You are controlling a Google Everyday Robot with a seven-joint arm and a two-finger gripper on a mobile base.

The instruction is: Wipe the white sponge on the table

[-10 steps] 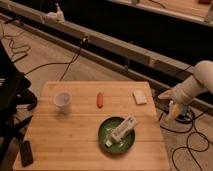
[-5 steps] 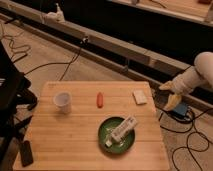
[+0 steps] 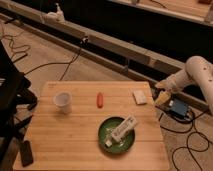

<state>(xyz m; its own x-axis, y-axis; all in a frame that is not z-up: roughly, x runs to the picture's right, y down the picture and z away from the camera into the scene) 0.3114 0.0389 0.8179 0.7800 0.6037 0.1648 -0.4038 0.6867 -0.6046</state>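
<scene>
1. Sponge position: the white sponge (image 3: 140, 97) is seen lying flat on the table (image 3: 75, 140), close to the right edge and not far from the far right corner.
2. The gripper (image 3: 162, 96) is held just beyond the table's right edge, level with the sponge and near it, but no contact with it is seen.
3. Its fingers are spread apart and nothing is held between them.
4. The white arm (image 3: 197, 72) is seen reaching in from the right side of the view, bent down toward the table edge.
5. A white paper cup (image 3: 63, 101) is stood upright toward the left edge, well apart from the sponge.
6. A small red oblong object (image 3: 99, 100) is laid between the cup and the sponge, touching neither.
7. A green plate (image 3: 126, 144) is set near the front edge, right of the middle, and a longer white rectangular object (image 3: 121, 130) is laid slantwise across it.
8. A dark flat object (image 3: 26, 153) is placed at the front left corner.
9. A blue box (image 3: 178, 108) and cables are seen on the floor, just past the gripper.
</scene>
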